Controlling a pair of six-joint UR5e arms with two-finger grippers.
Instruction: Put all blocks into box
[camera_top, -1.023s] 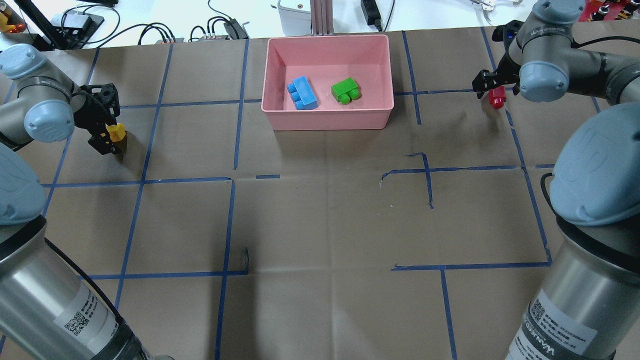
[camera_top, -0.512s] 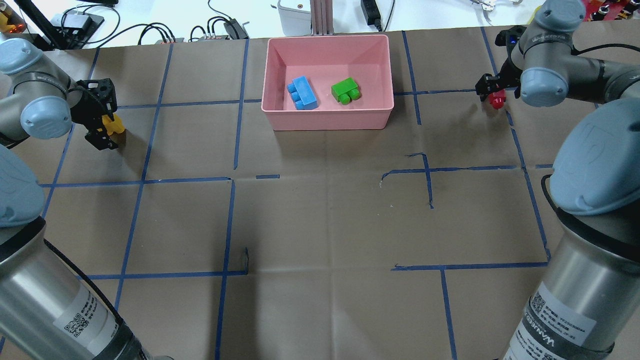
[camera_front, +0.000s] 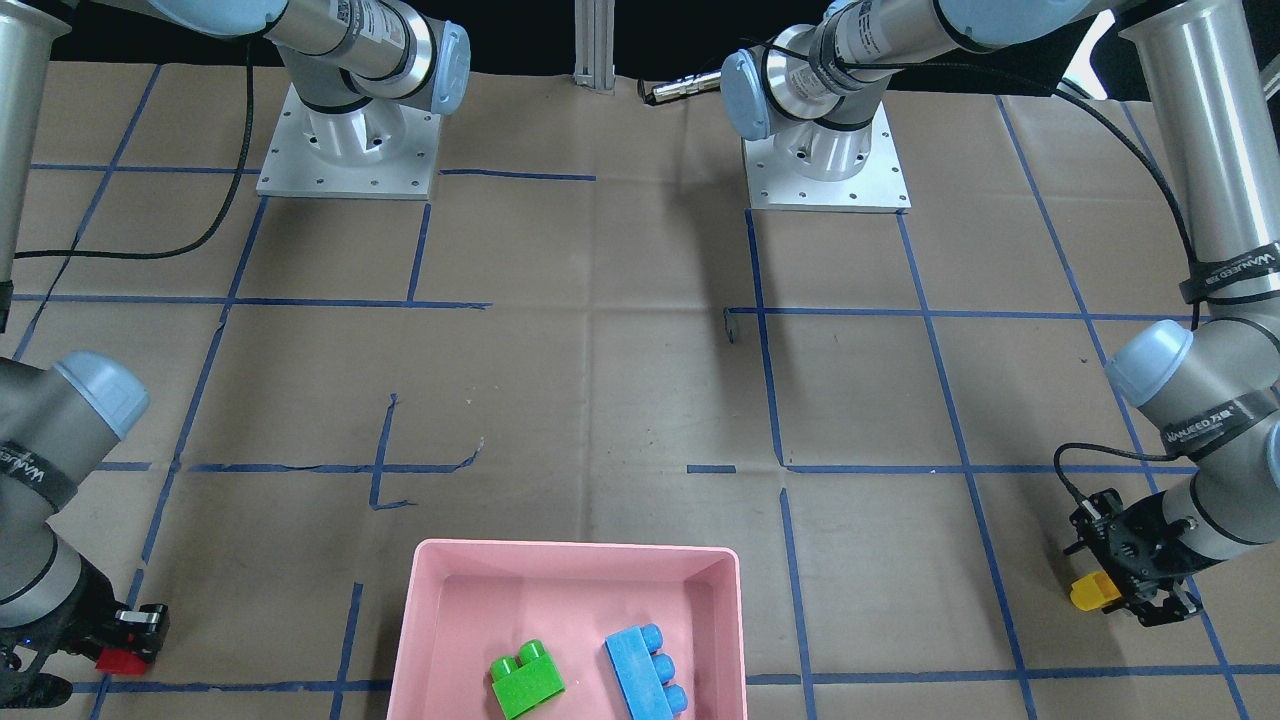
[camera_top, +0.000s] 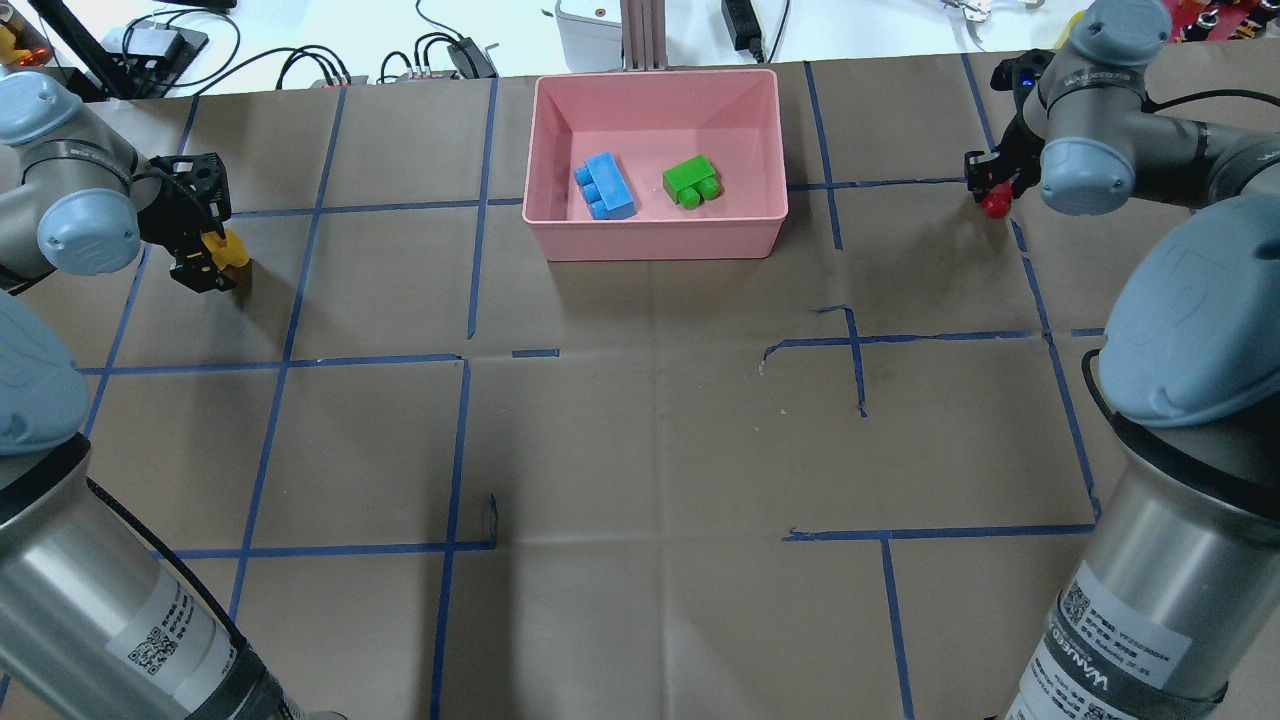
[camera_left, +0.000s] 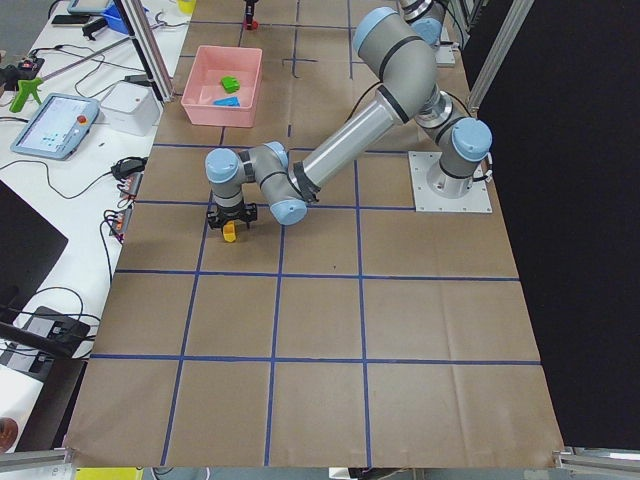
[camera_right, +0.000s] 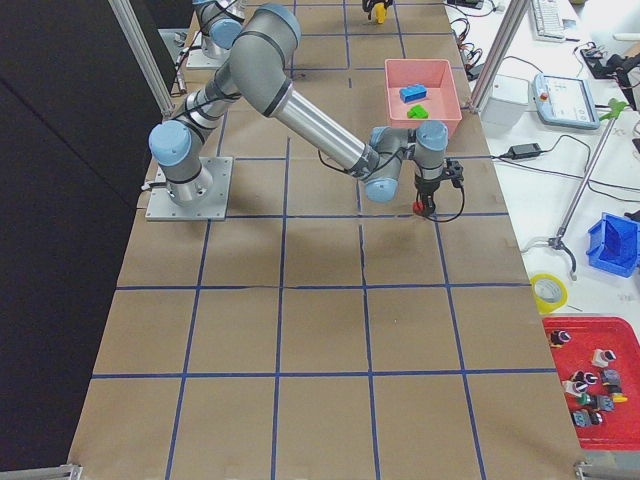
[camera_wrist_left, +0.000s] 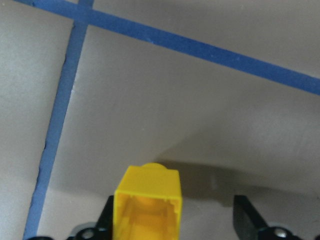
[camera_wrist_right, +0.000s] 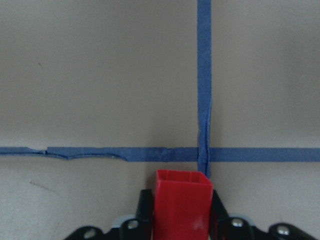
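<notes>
Two blocks are already home: the blue block (camera_top: 604, 185) and the green block (camera_top: 691, 181) lie a little apart on the floor of the pink box (camera_top: 655, 242) at the table's far edge. Well off to one side, the left gripper (camera_wrist_left: 176, 217) straddles the yellow block (camera_top: 232, 250). Seen from its wrist, the claw stands wider than the block, with one finger against it and bare paper (camera_wrist_left: 210, 125) showing before the other finger (camera_wrist_left: 246, 217), so I'd call it not yet clamped. Well off on the other side, the right gripper (camera_wrist_right: 180, 212) is closing around the red block (camera_top: 993, 204), close to a tape crossing (camera_wrist_right: 204, 152). Whether that block is off the paper I can't tell. To do this well, I reckon the left claw should close slowly so the yellow block centres rather than skids out. Then each arm lifts clear of the rim, goes in one at a time, and lets go low over bare pink floor. Against a second ago, the left wrist sits a touch farther up the overhead view, the yellow block has gone along with its claw, and less red peeks out. The box's contents are unchanged.
</notes>
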